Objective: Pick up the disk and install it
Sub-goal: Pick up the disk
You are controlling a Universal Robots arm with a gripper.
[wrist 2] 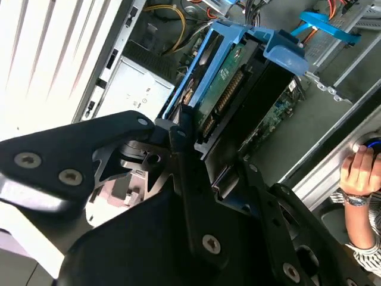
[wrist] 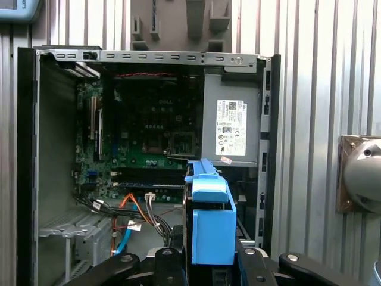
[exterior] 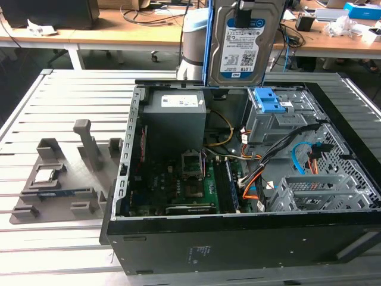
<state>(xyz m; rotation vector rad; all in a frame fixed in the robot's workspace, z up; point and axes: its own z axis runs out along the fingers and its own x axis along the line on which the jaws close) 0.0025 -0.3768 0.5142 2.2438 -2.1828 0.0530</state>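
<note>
The gripper (wrist 2: 205, 149) grips the disk (exterior: 241, 47) upright, apparently just above the open case (exterior: 238, 244).

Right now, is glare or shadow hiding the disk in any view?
Exterior view: the disk is evenly lit, with its label plain to see. Second wrist view: the table slats blow out to white, but the disk's green underside shows fine. First wrist view: the case is dim along one inner wall, and the disk itself is well lit.
</note>
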